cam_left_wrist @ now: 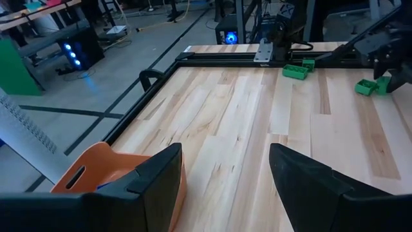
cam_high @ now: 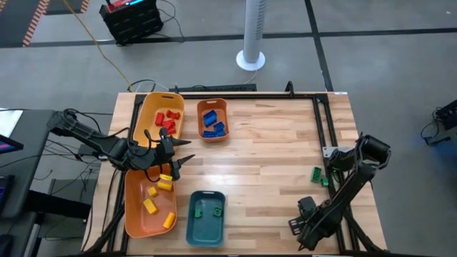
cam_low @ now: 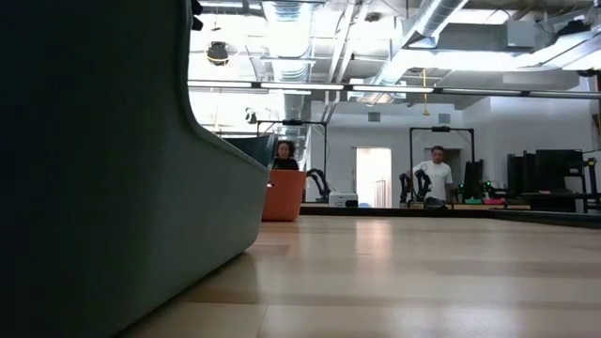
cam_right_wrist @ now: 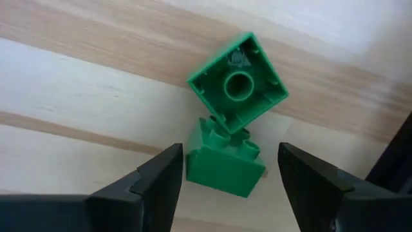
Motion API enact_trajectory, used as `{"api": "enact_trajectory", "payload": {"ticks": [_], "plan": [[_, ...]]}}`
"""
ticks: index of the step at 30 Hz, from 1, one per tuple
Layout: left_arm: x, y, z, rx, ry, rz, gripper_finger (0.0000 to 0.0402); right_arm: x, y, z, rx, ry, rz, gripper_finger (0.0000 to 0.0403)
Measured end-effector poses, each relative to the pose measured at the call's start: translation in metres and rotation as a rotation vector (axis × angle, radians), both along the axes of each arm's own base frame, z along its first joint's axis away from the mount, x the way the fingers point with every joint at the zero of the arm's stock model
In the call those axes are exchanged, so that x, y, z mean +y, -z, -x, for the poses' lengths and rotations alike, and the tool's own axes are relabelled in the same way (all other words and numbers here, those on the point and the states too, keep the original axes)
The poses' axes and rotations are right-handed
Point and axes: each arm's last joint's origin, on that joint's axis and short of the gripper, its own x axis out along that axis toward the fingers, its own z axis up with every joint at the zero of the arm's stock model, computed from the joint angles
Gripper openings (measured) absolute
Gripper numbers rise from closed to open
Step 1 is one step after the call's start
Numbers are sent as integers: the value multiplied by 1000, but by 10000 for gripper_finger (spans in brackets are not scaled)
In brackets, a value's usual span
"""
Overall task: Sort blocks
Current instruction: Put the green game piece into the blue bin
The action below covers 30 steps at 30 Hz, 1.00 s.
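Right gripper (cam_right_wrist: 225, 187) poised over two green blocks (cam_right_wrist: 237, 80) by the table's right-hand rail (cam_high: 320, 128), jaws apart with the lower block (cam_right_wrist: 222, 161) between them, nothing clamped.

Left gripper (cam_high: 173, 161) hangs open and empty above the orange tray (cam_high: 132, 214) of yellow blocks (cam_high: 150, 206); beyond that tray, red blocks (cam_high: 168, 118) fill the yellow tray (cam_high: 148, 114), blue blocks (cam_high: 212, 123) the small orange tray (cam_high: 201, 107), beside it green ones (cam_high: 206, 210) sit in the teal tray (cam_high: 196, 232). No readable writing or labels anywhere.
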Motion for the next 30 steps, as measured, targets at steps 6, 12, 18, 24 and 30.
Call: {"api": "enact_trajectory", "payload": {"ticks": [6,12,18,24,30], "plan": [[0,0,0,0,0,0,231,1,0,1,0,-8,-1,196],[0,0,0,0,0,0,231,0,0,2,9,-26,5,153],[0,0,0,0,6,4,231,-2,-1,3,14,-49,19,151],[0,0,0,43,38,-97,231,-5,-9,2,-50,-96,49,149],[-4,35,-3,65,178,-234,231,-8,-23,-18,-206,-256,124,150]]}}
